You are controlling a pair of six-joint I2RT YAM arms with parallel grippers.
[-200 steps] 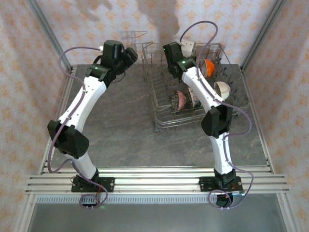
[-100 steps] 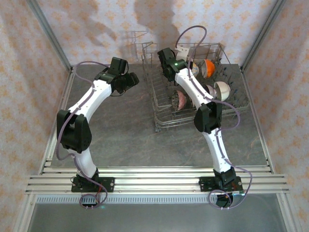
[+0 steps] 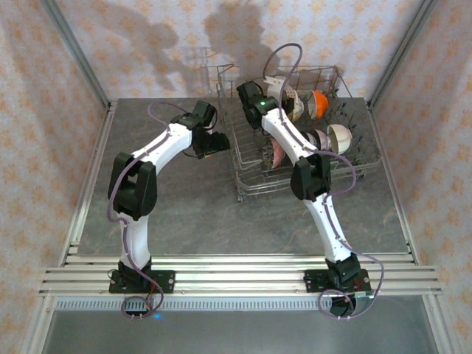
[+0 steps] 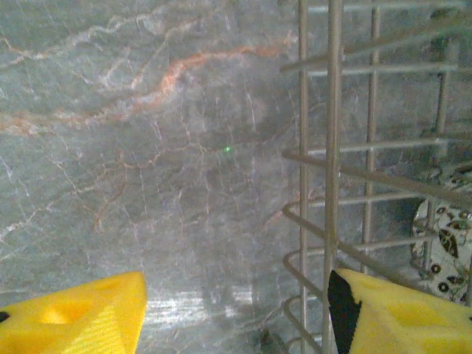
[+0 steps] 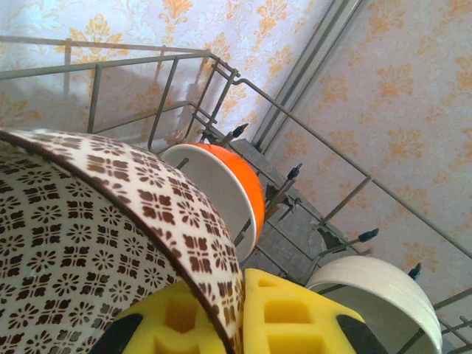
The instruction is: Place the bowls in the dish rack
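We see the dish rack [image 3: 258, 186] in the upper centre-right of the overhead view, standing on the grey marbled tabletop [image 3: 184, 206]. The right gripper [image 5: 234, 313] is closed on the rim of a brown-and-white patterned bowl [image 5: 88, 243]. In its wrist view the bowl's wall runs down between the two yellow fingers [image 5: 295, 317], and the bowl sits tilted on edge in the left half of that frame. From overhead, this bowl is over the far part of the rack, at top centre.

Just right of it in the wrist view, an orange bowl [image 5: 253, 193] with a white inside stands on edge among the tines. A cream bowl [image 5: 380, 295] stands in the lower right corner. Overhead we also make out a pinkish bowl [image 3: 274, 151] on edge near the middle of the rack.

The left gripper [image 3: 212, 141] hangs just beside the rack's left wall, left of centre in the overhead frame. Its wrist view shows the jaws apart with only bare tabletop between them. The rack's wires rise close to the right-hand finger, and behind them, at the right edge, a floral bowl [image 4: 450, 236] lies inside the rack.
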